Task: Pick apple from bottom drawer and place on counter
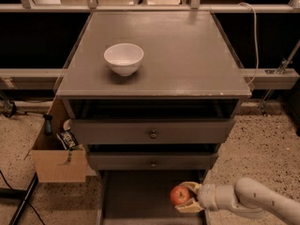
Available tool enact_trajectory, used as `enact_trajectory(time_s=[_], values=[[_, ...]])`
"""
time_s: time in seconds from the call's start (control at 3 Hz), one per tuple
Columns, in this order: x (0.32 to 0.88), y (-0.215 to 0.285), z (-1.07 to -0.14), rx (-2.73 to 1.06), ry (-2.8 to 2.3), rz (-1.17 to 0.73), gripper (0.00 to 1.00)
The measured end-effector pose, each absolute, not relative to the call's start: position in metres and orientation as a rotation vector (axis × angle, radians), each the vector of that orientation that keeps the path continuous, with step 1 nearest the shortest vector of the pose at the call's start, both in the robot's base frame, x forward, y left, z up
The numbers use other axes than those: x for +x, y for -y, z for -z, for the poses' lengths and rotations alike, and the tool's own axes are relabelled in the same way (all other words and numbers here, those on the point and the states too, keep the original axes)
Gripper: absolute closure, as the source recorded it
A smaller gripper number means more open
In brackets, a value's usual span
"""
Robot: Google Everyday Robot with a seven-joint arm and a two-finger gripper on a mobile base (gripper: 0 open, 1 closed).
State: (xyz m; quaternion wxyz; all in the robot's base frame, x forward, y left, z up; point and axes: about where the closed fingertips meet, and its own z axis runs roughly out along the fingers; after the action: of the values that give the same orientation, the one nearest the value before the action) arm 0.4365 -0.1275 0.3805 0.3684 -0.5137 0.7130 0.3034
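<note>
Counter (187, 55) is the top of the cabinet and fills the upper middle of the view. The white bowl (123, 58) sits on its left half, toward the near edge. Below the counter lip the two upper drawers (152, 134) are close to flush, knobs facing near. Bottom drawer (133, 198) is pulled out toward the near side, floor exposed. The arm (253, 201) reaches in low from the near right, roughly horizontal, pointing left. Gripper (184, 197) is at the drawer's right edge, about over the right side wall, with one finger on the far side of the apple (179, 195) and one on the near side. It looks clamped on the fruit. The apple is off the drawer floor already, not just pinched in place. Key relation: the apple sits at the tip of the gripper, on its left. The target surface is straight up and then far from here, with both upper drawer fronts and the counter lip in between. My read is vertical lift first, staying on the near side of those fronts, then translate far once above the lip. A drop point right of the bowl keeps the two apart. Main risk is clipping the lip on the way up.
</note>
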Motion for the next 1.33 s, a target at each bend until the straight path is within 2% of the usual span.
enact_trajectory(time_s=[0.67, 1.33], values=[[0.460, 0.187, -0.524, -1.214, -1.851, -0.583, 1.00], [0.461, 0.185, -0.537, -1.226, -1.827, -0.552, 1.00]])
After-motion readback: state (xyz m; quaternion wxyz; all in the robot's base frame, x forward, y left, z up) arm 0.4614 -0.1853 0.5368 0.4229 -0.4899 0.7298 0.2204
